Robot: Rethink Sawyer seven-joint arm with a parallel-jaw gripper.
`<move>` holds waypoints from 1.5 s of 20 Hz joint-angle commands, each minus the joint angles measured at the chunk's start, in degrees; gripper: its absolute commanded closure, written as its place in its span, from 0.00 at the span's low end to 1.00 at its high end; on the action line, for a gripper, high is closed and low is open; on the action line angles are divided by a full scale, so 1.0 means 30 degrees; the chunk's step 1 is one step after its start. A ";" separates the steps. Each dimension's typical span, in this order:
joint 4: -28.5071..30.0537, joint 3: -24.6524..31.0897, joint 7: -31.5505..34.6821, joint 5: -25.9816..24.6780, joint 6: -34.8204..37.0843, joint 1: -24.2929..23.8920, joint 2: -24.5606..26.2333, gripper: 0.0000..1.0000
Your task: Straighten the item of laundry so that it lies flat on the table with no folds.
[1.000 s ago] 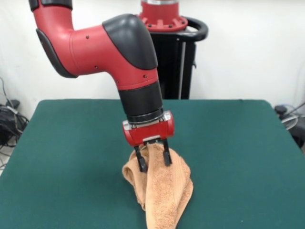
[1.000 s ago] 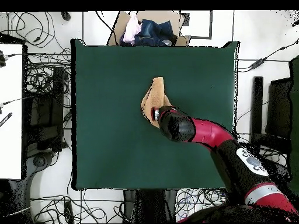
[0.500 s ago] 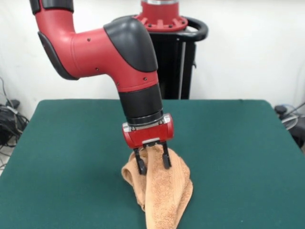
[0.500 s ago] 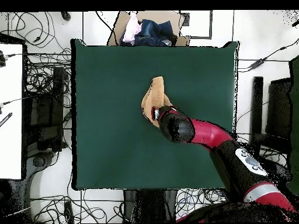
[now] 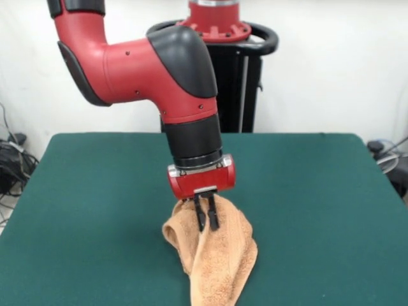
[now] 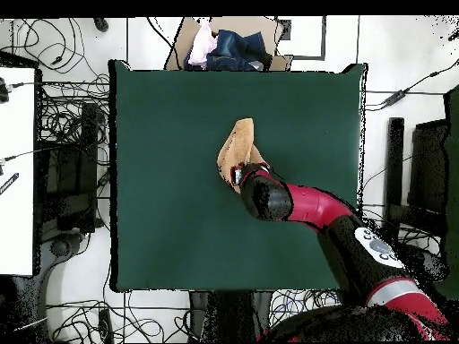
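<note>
**Tool pinching a bunched towel near the middle of the tabletop**

The towel (image 5: 213, 255) sits crumpled on the green tabletop (image 5: 95, 204), heaped into a narrow, folded mound rather than spread out. From the front it rises to a peak under the arm and trails down toward the lower edge of the picture in a long fold, with a rounded lump bulging out to one side. From above, the towel (image 6: 237, 145) shows as a slim, pointed shape close to the tabletop's (image 6: 161, 179) middle, well apart from every edge.

The tool (image 5: 206, 215) comes down at a tilt onto the top of the mound. Its two dark fingers (image 5: 201, 217) stand close together, clenched on a pinch of cloth at the towel's peak. In the overhead view the red and black arm (image 6: 296, 202) reaches in from the lower right and covers the towel's nearer end.

Beyond one edge of the tabletop, a pile of clothes (image 6: 220, 47) lies on a brown box.
</note>
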 commanded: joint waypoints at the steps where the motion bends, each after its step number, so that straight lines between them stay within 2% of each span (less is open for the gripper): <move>1: 0.1573 -0.1652 0.4181 0.0008 -0.0976 0.0910 -0.0192 1.00; 8: 0.1706 -0.1701 0.4407 0.0589 -0.0789 0.0981 -0.0342 1.00; 12: 0.2283 -0.1959 0.5271 0.1857 0.0282 0.1318 -0.1171 1.00; 17: 0.3079 -0.2452 0.5222 0.3214 0.2216 0.1546 -0.2584 1.00; 23: 0.4404 -0.2728 0.5447 0.4714 0.2924 0.1591 -0.3591 1.00; 30: 0.5352 -0.3391 0.6014 0.6535 0.3802 0.2373 -0.4569 1.00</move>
